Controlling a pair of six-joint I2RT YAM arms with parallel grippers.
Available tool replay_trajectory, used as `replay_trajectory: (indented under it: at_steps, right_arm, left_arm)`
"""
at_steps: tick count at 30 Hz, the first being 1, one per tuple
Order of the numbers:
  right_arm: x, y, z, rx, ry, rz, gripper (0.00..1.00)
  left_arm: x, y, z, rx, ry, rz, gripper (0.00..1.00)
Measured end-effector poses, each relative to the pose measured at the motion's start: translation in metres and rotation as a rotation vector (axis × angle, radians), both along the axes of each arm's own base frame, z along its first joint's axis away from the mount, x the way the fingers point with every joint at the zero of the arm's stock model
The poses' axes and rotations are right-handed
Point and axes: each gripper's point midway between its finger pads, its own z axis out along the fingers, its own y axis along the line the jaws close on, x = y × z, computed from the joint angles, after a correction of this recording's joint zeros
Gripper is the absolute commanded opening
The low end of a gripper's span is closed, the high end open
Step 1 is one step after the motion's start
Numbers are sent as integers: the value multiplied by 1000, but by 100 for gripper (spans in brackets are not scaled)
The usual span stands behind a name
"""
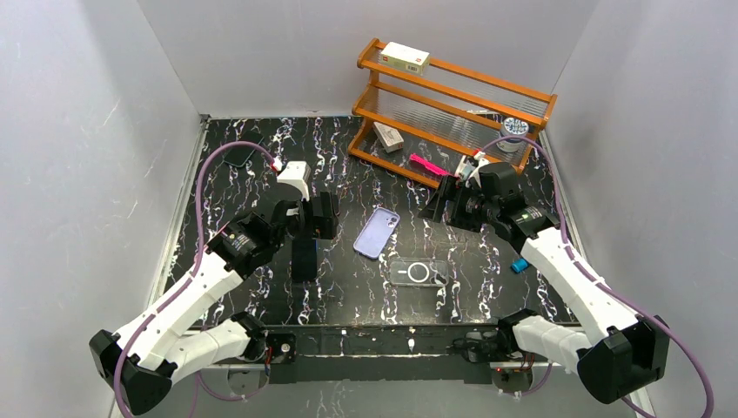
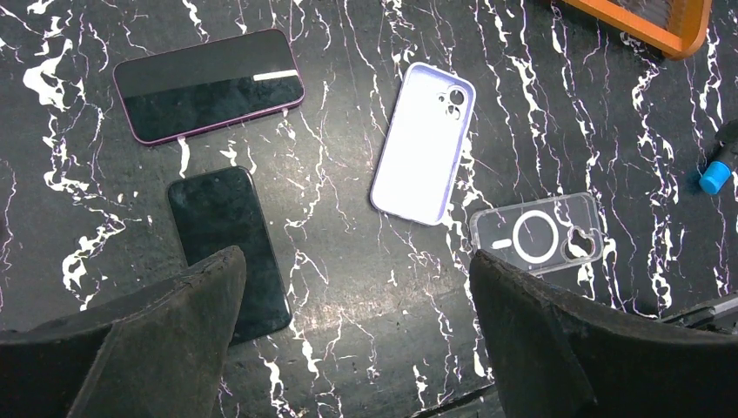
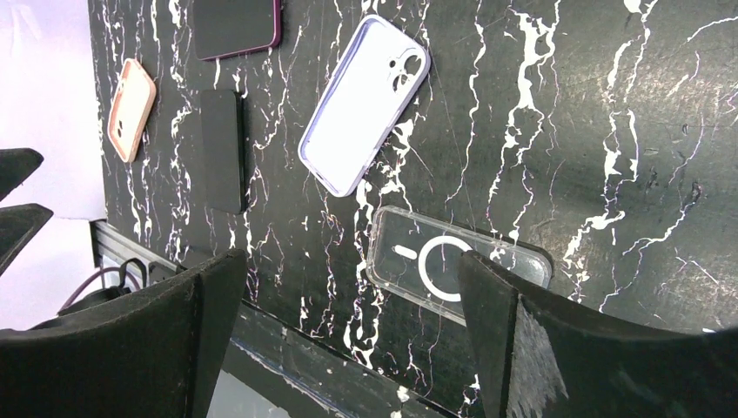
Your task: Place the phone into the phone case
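A black, white-veined marble table [image 1: 348, 170] sits between pale walls. At its far right an orange rack [image 1: 452, 97] carries a white box [image 1: 405, 57] on its top shelf. From above, a lilac case [image 1: 377, 232] and a clear case [image 1: 419, 273] lie open-side up and empty mid-table. The black phone [image 1: 304, 259] lies apart, to their left, just below the left gripper [image 1: 318, 218]. The right gripper [image 1: 439, 205] hovers near the rack.

In the left wrist view the left gripper [image 2: 355, 261] is spread wide and holds nothing. The black phone [image 2: 228, 252] lies flat beside one finger, with a purple-rimmed phone [image 2: 209, 84] beyond it. The lilac case [image 2: 424, 142] and clear case [image 2: 540, 237] are both empty.

In the right wrist view the right gripper [image 3: 348, 261] is also wide and empty, above the clear case [image 3: 457, 272]. The lilac case [image 3: 365, 103], black phone [image 3: 222, 150] and an empty peach case [image 3: 130, 109] lie beyond.
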Motion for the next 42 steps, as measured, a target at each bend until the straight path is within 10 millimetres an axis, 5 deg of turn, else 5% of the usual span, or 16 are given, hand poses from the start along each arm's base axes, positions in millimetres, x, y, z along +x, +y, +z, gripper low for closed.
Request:
replay_trajectory:
  at_steps: [9, 16, 22, 30, 37, 42]
  right_arm:
    - [1, -3, 0, -10, -4, -15, 99]
    - [0, -3, 5, -4, -26, -11, 99]
    - [-8, 4, 35, 79, -123, 38, 99]
    - [-25, 11, 73, 205, -307, 114, 99]
    - [-21, 14, 79, 220, -334, 123, 99]
    - [-16, 10, 77, 194, -349, 100, 99]
  left_arm:
    - [10, 14, -1, 54, -31, 77, 98]
    - [33, 36, -25, 272, 15, 175, 98]
    - [80, 72, -37, 422, 80, 304, 98]
    - [141, 160, -67, 442, 148, 513, 98]
    - [195, 181, -117, 398, 226, 501, 98]
    - [249, 196, -122, 317, 198, 513, 98]
